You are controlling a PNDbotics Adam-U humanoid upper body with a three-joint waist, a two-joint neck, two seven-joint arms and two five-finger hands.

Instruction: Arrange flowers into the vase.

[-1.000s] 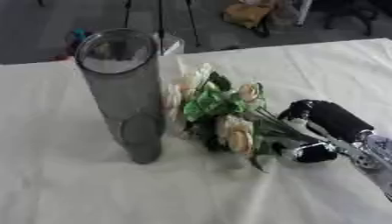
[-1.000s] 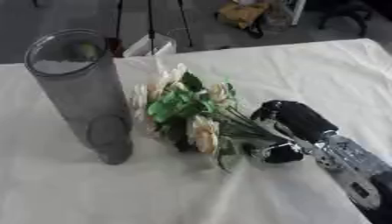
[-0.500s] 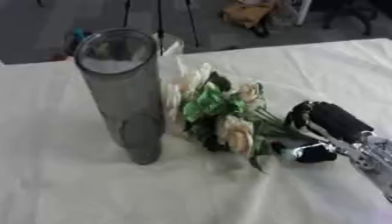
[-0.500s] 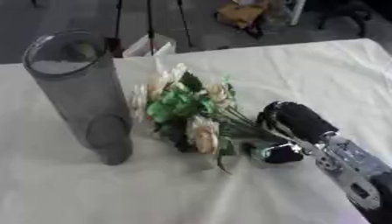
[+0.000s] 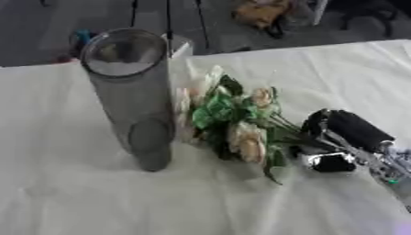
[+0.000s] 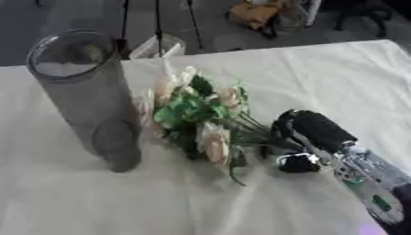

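Observation:
A tall clear glass vase (image 5: pixel 132 94) stands upright on the white tablecloth, left of centre, with nothing in it. A bunch of cream and pale pink flowers (image 5: pixel 233 117) with green leaves lies on the cloth just right of the vase, blooms toward the vase and stems pointing right. My right hand (image 6: pixel 309 135) comes in from the lower right, its black fingers curled round the stems while the bunch rests on the table. My left hand shows in neither view.
The white tablecloth (image 5: pixel 72 197) covers the table; its far edge runs behind the vase. Beyond it is dark floor with tripod legs (image 5: pixel 169 18) and a brown bag (image 5: pixel 261 13).
My right hand has edged slightly toward the stems and closed more tightly around them. The bunch and the vase stay where they were.

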